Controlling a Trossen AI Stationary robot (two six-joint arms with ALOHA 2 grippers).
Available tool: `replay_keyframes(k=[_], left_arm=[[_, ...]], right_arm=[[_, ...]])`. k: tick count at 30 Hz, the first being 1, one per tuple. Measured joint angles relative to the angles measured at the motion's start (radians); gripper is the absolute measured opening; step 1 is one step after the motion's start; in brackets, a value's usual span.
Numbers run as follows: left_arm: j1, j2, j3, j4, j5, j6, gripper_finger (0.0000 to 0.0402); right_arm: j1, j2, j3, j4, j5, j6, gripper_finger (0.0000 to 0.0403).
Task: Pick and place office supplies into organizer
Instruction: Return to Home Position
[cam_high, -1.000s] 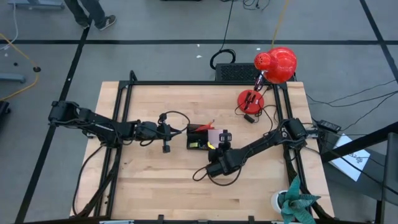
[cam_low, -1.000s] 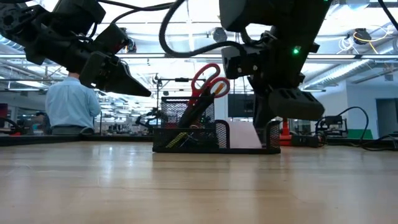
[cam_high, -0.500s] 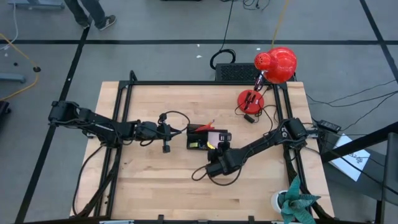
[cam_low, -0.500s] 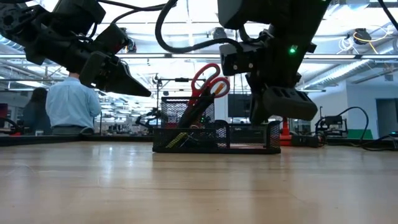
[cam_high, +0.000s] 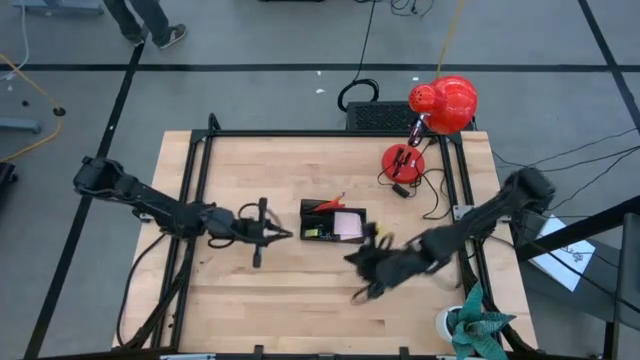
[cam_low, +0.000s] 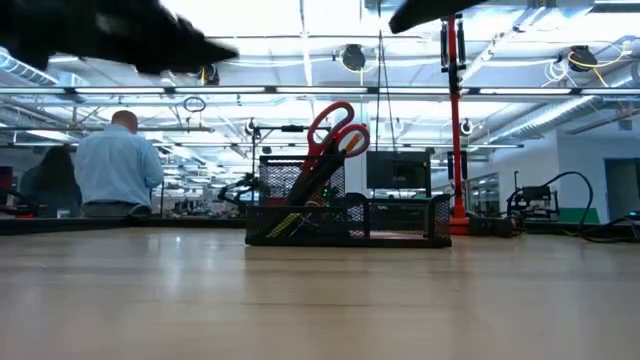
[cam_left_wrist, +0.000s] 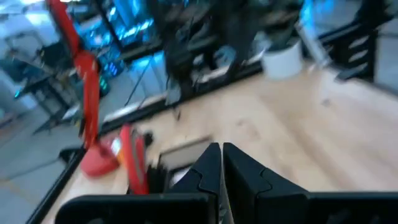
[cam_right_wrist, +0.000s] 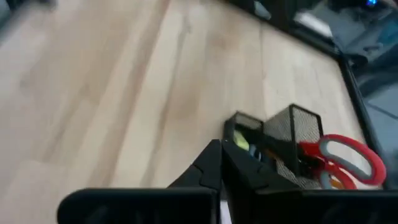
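While L gripper (cam_high: 283, 235) hovers over table (cam_high: 270, 300), fingers (cam_left_wrist: 208, 165) pressed together w/ nothing held, organizer (cam_high: 312, 206) sits just ahead of its tips, not touching. R gripper (cam_high: 362, 262) near organizer's other end, off to side, apart; fingers (cam_right_wrist: 211, 158) also together, empty. Pink sticky pad (cam_high: 348, 225) flat in compartment nearest R gripper. Red-handled scissors (cam_low: 335, 125) stand handles-up in tall section nearer L gripper. Yellow piece (cam_right_wrist: 239, 142) in low compartment. Red lamp (cam_high: 443, 103) well beyond R gripper.

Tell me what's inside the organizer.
In the organizer, red scissors stand in the tall cup; a pink pad lies flat beside it, a yellow piece too. Mesh hides the cup's lower contents.
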Motion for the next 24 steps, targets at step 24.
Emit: replay_keyframes(k=[24], left_arm=[[-0.106,-0.241,-0.024,-0.024,-0.142,-0.02,0.0005]], right_arm=[[-0.133,-0.69,-0.976,0.832,-0.101,0.181,0.0]])
